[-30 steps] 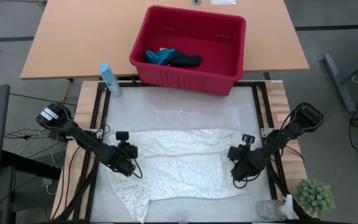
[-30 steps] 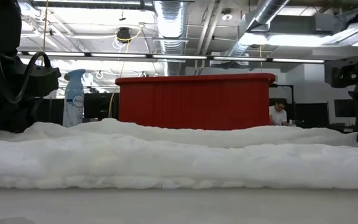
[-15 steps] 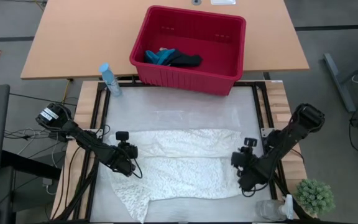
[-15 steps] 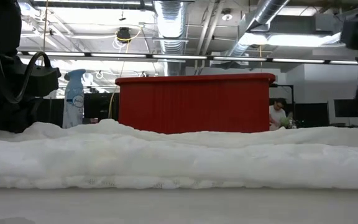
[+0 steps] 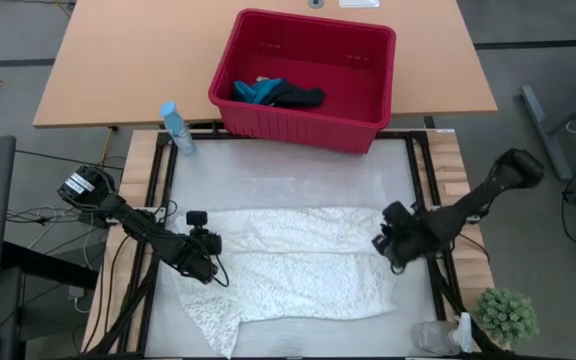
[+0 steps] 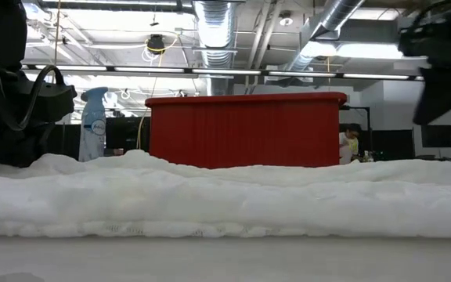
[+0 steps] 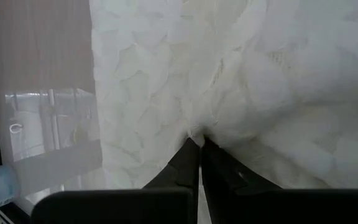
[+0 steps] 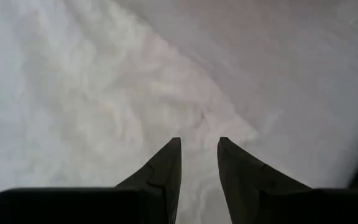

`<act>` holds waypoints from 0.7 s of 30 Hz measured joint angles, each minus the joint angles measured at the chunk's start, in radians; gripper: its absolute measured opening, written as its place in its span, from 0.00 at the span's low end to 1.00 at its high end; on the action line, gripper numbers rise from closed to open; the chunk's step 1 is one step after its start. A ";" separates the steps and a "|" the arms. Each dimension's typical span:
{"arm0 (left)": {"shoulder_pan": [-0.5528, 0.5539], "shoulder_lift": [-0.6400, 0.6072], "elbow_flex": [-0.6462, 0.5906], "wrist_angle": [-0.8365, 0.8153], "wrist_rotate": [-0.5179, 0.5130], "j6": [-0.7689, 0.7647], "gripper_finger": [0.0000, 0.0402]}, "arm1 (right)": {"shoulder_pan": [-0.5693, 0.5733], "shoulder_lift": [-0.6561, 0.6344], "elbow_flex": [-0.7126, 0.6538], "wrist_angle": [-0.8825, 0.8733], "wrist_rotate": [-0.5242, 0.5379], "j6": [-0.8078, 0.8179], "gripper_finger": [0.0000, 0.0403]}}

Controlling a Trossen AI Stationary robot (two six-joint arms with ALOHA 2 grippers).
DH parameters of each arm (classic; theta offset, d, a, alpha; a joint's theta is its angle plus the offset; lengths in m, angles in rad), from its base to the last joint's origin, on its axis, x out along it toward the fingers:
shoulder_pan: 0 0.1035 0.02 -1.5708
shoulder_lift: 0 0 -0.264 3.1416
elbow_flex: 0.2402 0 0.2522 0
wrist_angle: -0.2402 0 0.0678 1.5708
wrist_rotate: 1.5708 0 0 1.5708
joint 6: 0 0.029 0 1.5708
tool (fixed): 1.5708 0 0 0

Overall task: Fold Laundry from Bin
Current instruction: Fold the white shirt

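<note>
The large white lacy cloth (image 5: 293,275) lies spread on the table and fills the low view's foreground (image 6: 225,200). My left gripper (image 5: 212,268) is shut on its left edge. My right gripper (image 5: 382,247) hovers open above the cloth's right edge, and in the right wrist view its fingers (image 8: 199,144) stand apart with nothing between them. The red bin (image 5: 303,75) stands at the far edge. A teal-blue item (image 5: 256,91) and a dark one (image 5: 300,97) lie on its floor. My left gripper pinches the white cloth near its left edge (image 7: 194,129) between its two fingers (image 7: 199,142). The fingers slant down from the table's left side. Creases in the cloth run in toward the fingertips, and the rest of it lies on the table.
A blue spray bottle (image 5: 176,127) stands at the far left, beside the bin. A small green plant (image 5: 506,315) and a clear container (image 5: 433,337) sit at the near right corner. Bare table surface (image 5: 288,185) lies between the cloth and the bin.
My right gripper has risen off the cloth's right edge, gone toward the far edge and rolled its wrist. In the low view it has climbed from cloth height to the top of the picture. The cloth stays on the table.
</note>
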 joint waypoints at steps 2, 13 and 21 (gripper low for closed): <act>0.000 0.000 0.000 0.000 -0.001 0.000 0.00 | -0.059 -0.014 -0.012 0.063 -0.022 -0.068 0.32; 0.000 0.000 0.000 0.003 0.010 -0.014 0.00 | -0.301 0.136 -0.057 0.310 -0.186 -0.348 0.32; 0.000 0.000 0.000 0.004 0.012 -0.023 0.00 | -0.359 0.278 -0.056 0.390 -0.276 -0.421 0.32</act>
